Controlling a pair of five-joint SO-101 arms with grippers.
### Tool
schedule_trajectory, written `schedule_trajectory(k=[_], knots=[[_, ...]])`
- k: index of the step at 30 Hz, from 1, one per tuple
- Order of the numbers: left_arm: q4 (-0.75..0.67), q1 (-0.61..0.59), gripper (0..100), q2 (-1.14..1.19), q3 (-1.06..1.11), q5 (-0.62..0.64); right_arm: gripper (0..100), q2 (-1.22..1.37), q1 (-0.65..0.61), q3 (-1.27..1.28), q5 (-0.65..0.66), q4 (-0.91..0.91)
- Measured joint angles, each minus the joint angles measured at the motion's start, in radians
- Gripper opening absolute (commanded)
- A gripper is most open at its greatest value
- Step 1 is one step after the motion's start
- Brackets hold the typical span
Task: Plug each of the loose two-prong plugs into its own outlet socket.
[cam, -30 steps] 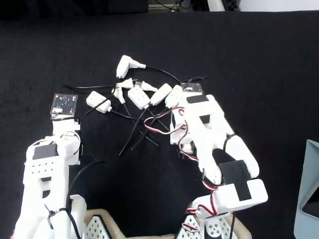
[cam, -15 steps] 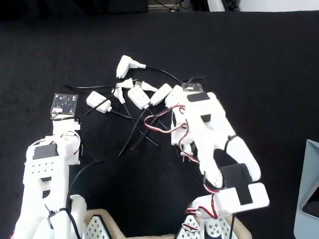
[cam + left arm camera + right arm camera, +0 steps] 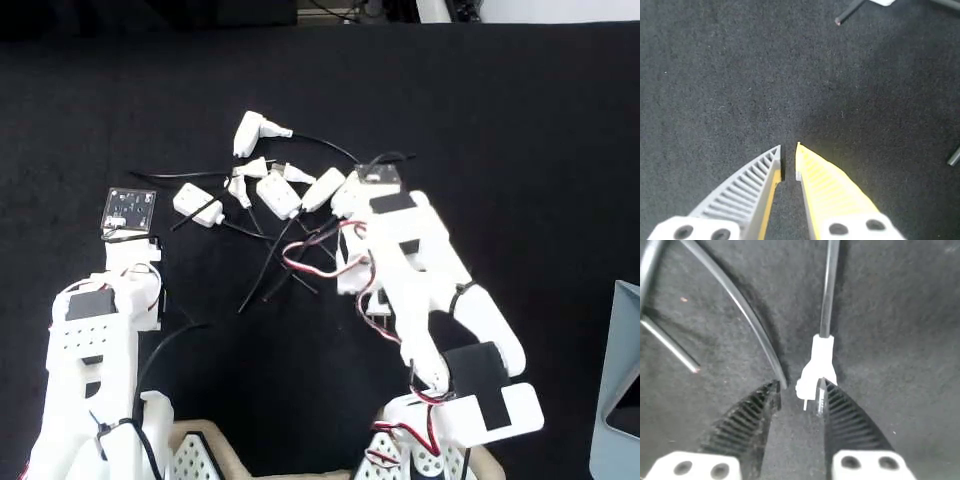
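Plug (image 3: 816, 371), white and two-pronged, lies flat on the black cloth (image 3: 520, 140) at the right end of the plug cluster (image 3: 278, 192). Its long axis runs near to far, prongs pointing near toward the right gripper (image 3: 798, 385) and cord (image 3: 829, 285) trailing far. That gripper's jaws stand apart, one fingertip touching the plug body without clamping it. The left gripper (image 3: 789, 161) hovers at near left, tips almost together on nothing, left and near of the outlet sockets (image 3: 129, 209).

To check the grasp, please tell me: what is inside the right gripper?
Inside the open right gripper lies a white two-prong plug, against one finger, with its prongs toward the camera. The table under the plug and the fingers is covered.
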Motion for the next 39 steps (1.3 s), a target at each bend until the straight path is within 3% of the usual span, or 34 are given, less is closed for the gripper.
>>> schedule_trajectory(k=[13,25,32,39], knots=[[0.000,0.000,7,0.000,0.000,0.000,12.4,-0.012,0.092,0.046,0.041,-0.046],[0.000,0.000,7,0.000,0.000,0.000,12.4,-0.012,0.091,0.064,0.041,-0.051],[0.000,0.000,7,0.000,0.000,0.000,12.7,-0.012,0.091,-0.038,0.041,0.058],[0.000,0.000,7,0.000,0.000,0.000,12.6,-0.012,0.011,-0.057,0.041,0.101]])
